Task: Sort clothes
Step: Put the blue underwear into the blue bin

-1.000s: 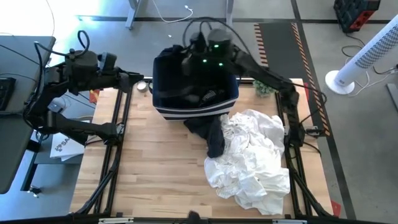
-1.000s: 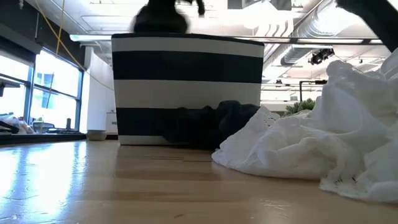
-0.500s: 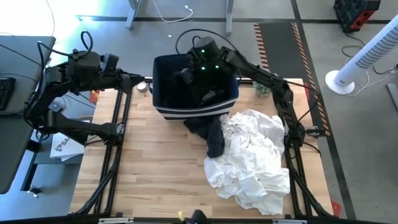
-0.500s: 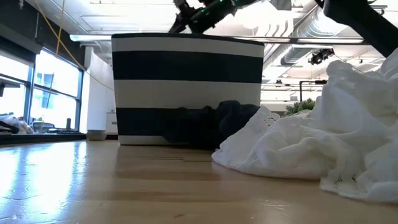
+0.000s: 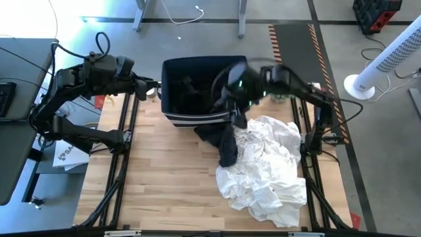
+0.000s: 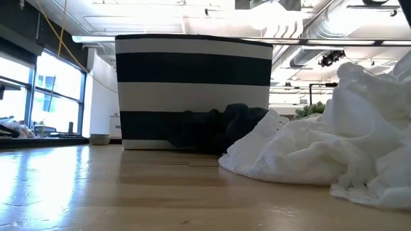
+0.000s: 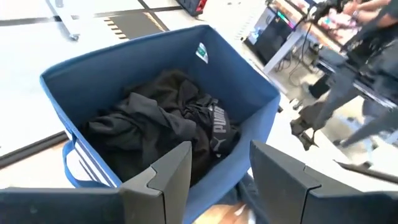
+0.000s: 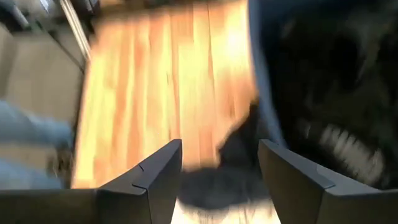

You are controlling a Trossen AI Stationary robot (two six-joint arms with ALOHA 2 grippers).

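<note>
The navy bin with white stripes (image 5: 172,100) stands at the table's far middle, and it also shows in the low view (image 6: 192,90). Black clothes (image 7: 161,121) lie inside it. A dark navy garment (image 5: 225,141) lies on the table against the bin's near side. It touches a large heap of white clothes (image 5: 266,168) at the right. My right gripper (image 5: 233,110) is open and empty above the bin's near right corner. My left gripper (image 5: 146,85) is open and empty, left of the bin; in its wrist view (image 7: 217,168) it faces the bin.
Bare wooden table (image 5: 164,178) spreads over the left and near part. A standing fan (image 5: 388,62) is on the floor beyond the right edge. A small green thing (image 5: 281,95) sits at the far right of the table, behind my right arm.
My right gripper has come from above the bin's far side toward the table's near edge, and now stands over the bin's near right corner. A dark mass seen above the bin's rim in the low view is gone. My left gripper has shifted a little toward the bin.
</note>
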